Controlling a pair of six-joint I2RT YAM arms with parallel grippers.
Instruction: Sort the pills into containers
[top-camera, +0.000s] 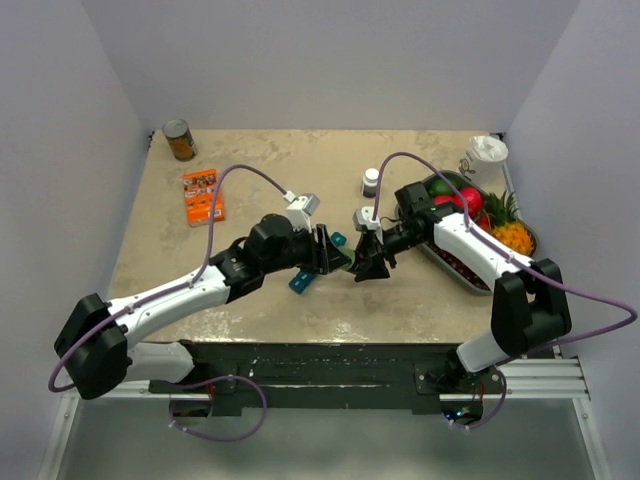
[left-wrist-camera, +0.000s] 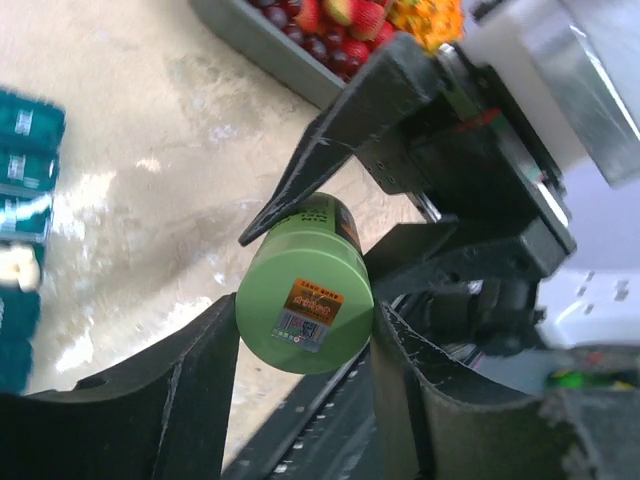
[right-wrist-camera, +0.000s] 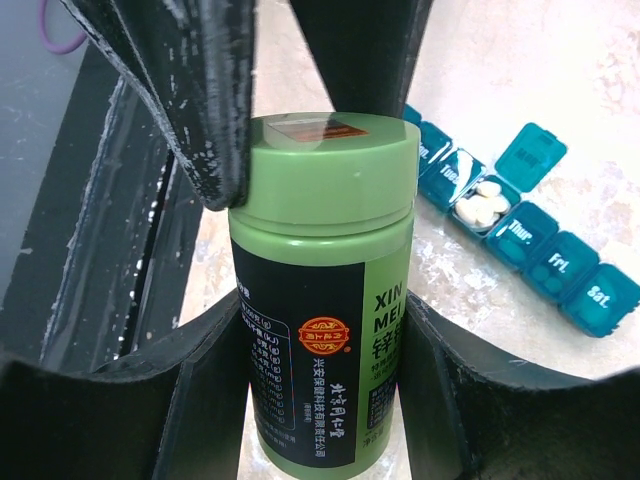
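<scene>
Right hand (right-wrist-camera: 315, 335) clamps green bottle (right-wrist-camera: 300, 270); left hand (left-wrist-camera: 305, 330) grips its cap (left-wrist-camera: 305, 300); containers (right-wrist-camera: 560, 270) partly hidden behind.

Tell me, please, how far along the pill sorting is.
Done: one open compartment of the containers holds white pills. In hand: the right gripper holds the green bottle; left fingers flank its cap. Left: the other visible compartments are closed.

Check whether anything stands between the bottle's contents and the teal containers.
Yes: the green lid closes the pill bottle, with the left fingers around it. One compartment of the containers is open.
</scene>
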